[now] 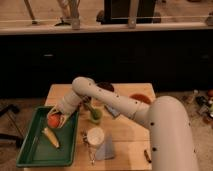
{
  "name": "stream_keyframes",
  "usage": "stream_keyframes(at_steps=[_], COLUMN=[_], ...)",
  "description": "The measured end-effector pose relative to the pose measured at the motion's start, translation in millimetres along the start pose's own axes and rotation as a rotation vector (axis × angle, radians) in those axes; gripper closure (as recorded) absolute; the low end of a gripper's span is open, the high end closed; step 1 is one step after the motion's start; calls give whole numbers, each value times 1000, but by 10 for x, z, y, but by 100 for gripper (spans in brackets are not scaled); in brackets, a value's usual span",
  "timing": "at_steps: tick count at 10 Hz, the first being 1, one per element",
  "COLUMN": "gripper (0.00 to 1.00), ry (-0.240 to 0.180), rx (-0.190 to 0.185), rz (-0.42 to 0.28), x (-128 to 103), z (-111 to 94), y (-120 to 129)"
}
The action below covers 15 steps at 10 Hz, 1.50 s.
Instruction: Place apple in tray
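The small red-orange apple (53, 120) sits between the tips of my gripper (56, 121), over the upper part of the large green tray (30, 150) at the table's left. I cannot tell whether the apple rests on the tray floor or hangs just above it. My white arm reaches from the lower right across the table to the tray. A yellow banana-like fruit (50, 137) lies in the tray just below the apple.
A small green cup (95, 115) stands on the wooden table right of the tray. A white cup (94, 136) and a pale bag (106, 149) sit near the front. A red bowl (140, 98) is at the back right. A dark counter runs behind.
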Motion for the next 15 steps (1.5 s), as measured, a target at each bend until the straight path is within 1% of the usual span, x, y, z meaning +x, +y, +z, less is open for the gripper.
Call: stream_keyframes(at_steps=[4,6,8,10,11,12,13,15], gripper=[98,82,59,41,29,22,20,20], ry=[-10,-6,-2,1,4,6,7,13], rx=[20,24,36,45,50,53,54,58], rz=[32,39,40,40,39,39,38,32], x=[96,110,104,98,95,94,94,97], z=[-9,-17,-55,-84,-102,-115,-125,-140], y=[68,79,95,105,110,120,127,145])
